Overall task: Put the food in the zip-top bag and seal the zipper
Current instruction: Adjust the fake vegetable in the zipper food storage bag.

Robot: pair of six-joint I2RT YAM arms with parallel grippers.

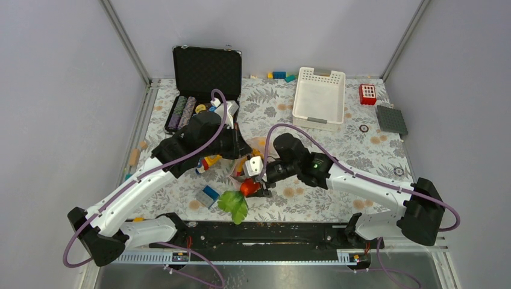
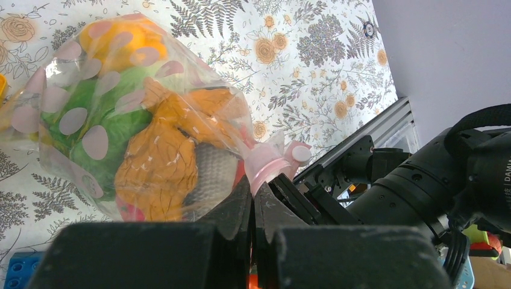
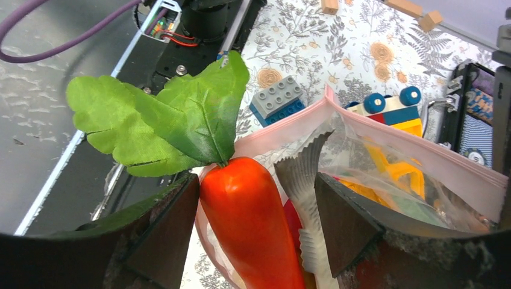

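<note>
My left gripper (image 2: 253,189) is shut on the pink zipper edge (image 2: 268,165) of a clear dotted zip-top bag (image 2: 120,120), which holds yellow, green and orange food and a grey fish. In the top view, the left gripper (image 1: 244,153) holds the bag (image 1: 238,171) up over the table's middle. An orange carrot (image 3: 247,223) with green leaves (image 3: 169,120) sticks out of the bag's mouth (image 3: 385,141) beside the fish tail (image 3: 301,174). My right gripper (image 3: 256,180) stands open around the carrot, whose lower end is out of sight. From above, the right gripper (image 1: 260,188) is at the carrot (image 1: 248,188).
A blue-grey brick (image 3: 278,99) and a toy car (image 3: 388,108) lie just beside the bag. A white basket (image 1: 319,96) and an open black case (image 1: 205,72) stand at the back. A red block (image 1: 367,94) and a grey plate (image 1: 391,119) are far right. The black rail (image 1: 265,232) runs along the near edge.
</note>
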